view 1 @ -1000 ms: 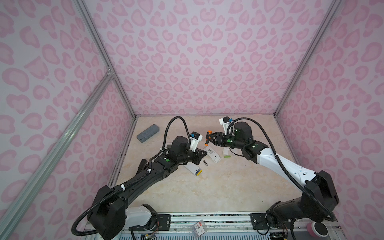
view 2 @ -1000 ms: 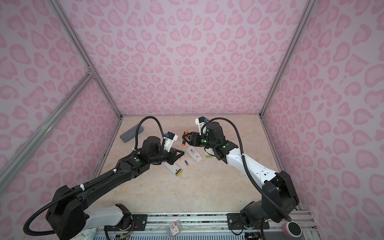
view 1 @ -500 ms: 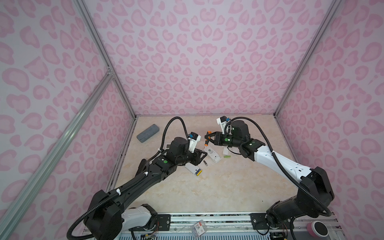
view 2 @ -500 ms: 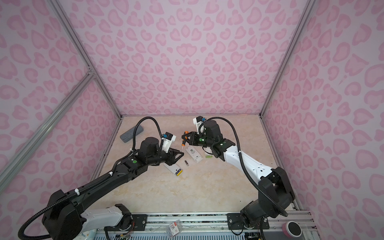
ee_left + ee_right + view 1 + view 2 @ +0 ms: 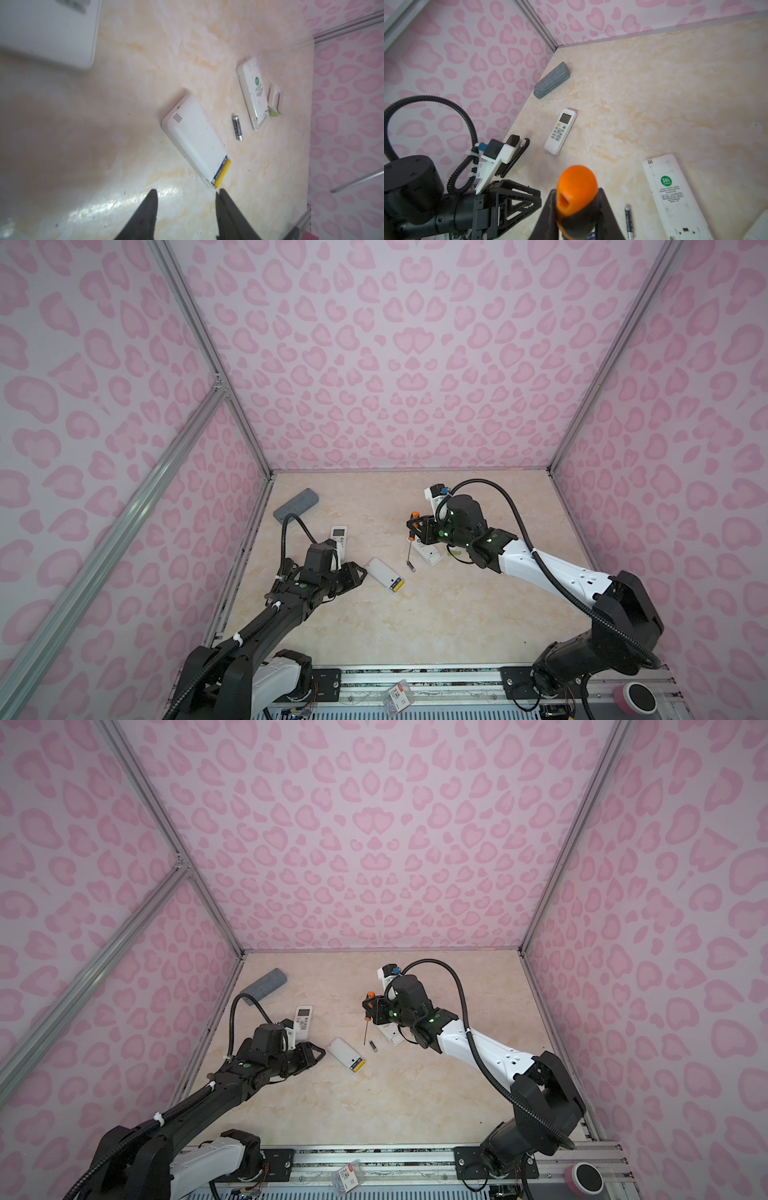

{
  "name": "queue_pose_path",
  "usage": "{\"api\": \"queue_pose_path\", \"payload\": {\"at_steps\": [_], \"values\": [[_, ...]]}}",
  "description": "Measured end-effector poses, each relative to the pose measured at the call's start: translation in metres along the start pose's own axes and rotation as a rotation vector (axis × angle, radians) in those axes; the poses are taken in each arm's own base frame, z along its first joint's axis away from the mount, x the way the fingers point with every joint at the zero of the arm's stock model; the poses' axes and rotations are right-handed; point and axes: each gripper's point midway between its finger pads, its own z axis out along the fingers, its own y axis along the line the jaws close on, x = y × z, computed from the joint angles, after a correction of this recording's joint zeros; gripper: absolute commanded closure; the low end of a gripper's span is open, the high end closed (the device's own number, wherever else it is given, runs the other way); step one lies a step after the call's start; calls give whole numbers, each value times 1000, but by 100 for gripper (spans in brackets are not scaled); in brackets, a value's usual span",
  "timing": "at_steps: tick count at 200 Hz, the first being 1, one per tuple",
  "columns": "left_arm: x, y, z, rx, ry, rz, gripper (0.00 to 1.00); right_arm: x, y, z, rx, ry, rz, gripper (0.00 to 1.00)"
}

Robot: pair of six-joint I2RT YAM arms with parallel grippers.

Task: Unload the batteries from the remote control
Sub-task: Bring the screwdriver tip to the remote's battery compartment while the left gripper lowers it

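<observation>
A white remote control [image 5: 382,572] [image 5: 195,137] lies face down mid-table, with yellow and blue batteries [image 5: 222,170] showing in its uncovered end. My left gripper [image 5: 360,573] [image 5: 186,199] stands part open just short of the other end, with nothing between its fingers. A loose dark battery [image 5: 412,568] [image 5: 628,220] lies between this remote and a second face-down remote [image 5: 428,558] [image 5: 672,197]. My right gripper [image 5: 414,527] [image 5: 576,207] is shut on the orange-and-black screwdriver handle [image 5: 577,185], shaft pointing down beside the second remote. A green battery [image 5: 274,113] lies by that remote's end.
A third white remote [image 5: 340,537] lies face up behind my left arm. A grey case [image 5: 296,504] sits near the back left wall. A small white cover plate [image 5: 277,99] rests beside the second remote. Pink patterned walls close in three sides.
My left gripper opened and drew back to the left, off the middle remote. My right gripper closed on the screwdriver and lowered it, its shaft hanging down.
</observation>
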Motion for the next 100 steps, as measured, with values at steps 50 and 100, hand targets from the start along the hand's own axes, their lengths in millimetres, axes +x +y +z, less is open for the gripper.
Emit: {"api": "queue_pose_path", "payload": {"at_steps": [50, 100], "values": [[23, 13, 23, 36, 98, -148, 58, -1, 5, -2, 25, -19, -132, 100], [29, -6, 54, 138, 163, -174, 71, 19, -8, -10, 67, -30, -154, 100]]}}
